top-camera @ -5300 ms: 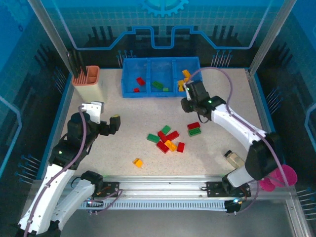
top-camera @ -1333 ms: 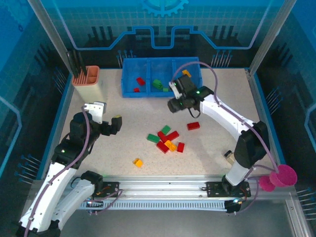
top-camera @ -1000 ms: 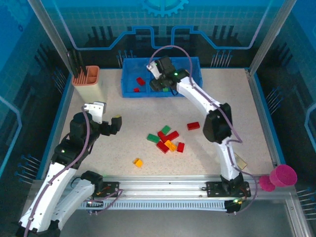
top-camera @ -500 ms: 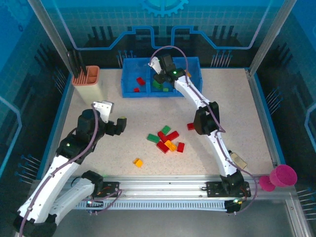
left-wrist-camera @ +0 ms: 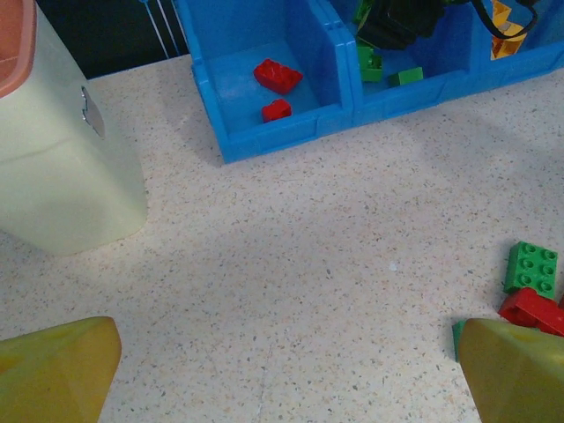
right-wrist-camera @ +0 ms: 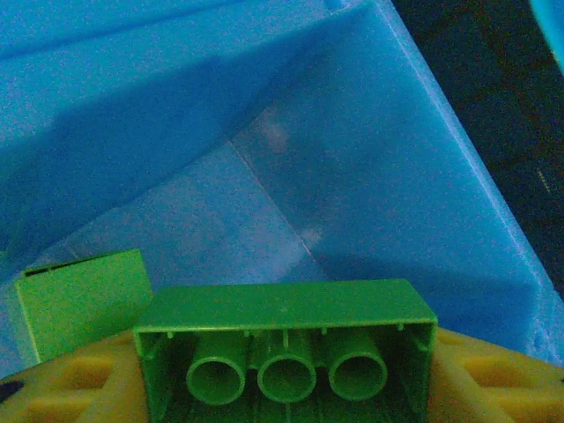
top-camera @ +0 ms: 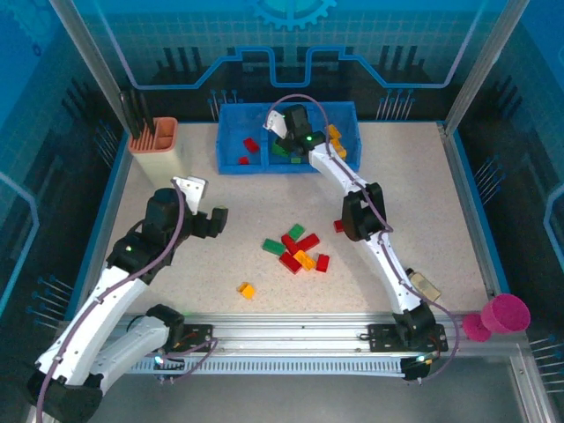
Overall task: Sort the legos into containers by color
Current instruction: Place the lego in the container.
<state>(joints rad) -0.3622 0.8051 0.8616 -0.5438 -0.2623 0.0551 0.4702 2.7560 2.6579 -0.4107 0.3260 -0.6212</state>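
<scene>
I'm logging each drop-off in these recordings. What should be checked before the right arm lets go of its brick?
1. Green brick gripped between the fingers of the right gripper: ok.
2. Right gripper over the middle compartment of the bin: ok.
3. That compartment holds green pieces, such as the second green brick lying below: ok.
4. Low enough over the compartment floor for a gentle drop: cannot tell.
5. Left gripper open, over the table, away from the bin: ok.
6. Sorting finished: not ok, a pile of bricks lies on the table.
</scene>
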